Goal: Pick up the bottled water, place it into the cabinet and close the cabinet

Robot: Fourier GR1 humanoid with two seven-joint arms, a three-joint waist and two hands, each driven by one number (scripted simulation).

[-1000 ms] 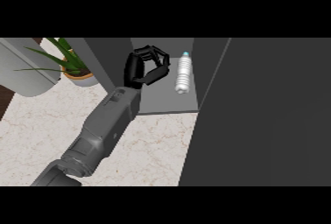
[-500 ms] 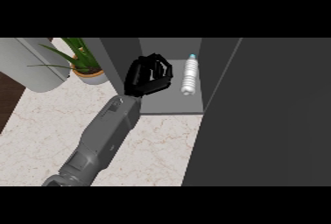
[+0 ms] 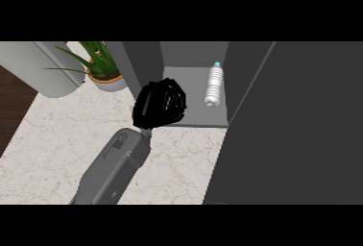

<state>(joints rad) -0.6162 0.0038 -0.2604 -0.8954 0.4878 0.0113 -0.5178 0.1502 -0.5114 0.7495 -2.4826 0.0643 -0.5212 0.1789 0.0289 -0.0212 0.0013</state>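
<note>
Clear plastic with a pale blue cap, the bottle [image 3: 212, 89] lay on its side on the grey floor of the cabinet [image 3: 186, 77], close to the right wall, its cap pointing toward the back. Nothing touched it. My left hand [image 3: 159, 103] hung at the front left of the opening, just beside the bottle but apart from it. Its black fingers were curled in on themselves into a tight ball, pinching nothing. The hand overlapped the front edge of the cabinet floor and the foot of the left wall. My grey forearm [image 3: 113, 166] ran down from it to the lower edge of the view, over the pale marbled tabletop [image 3: 50, 144]. To the right of the opening a wide dark panel [image 3: 297, 125] filled that whole side. To the left, by the cabinet's outer wall, stood a plant [image 3: 99, 57] in a light grey pot with an orange rim, and beside it a light grey rounded body [image 3: 39, 67]. A strip of dark wood [image 3: 10, 108] showed past the tabletop's left edge.
</note>
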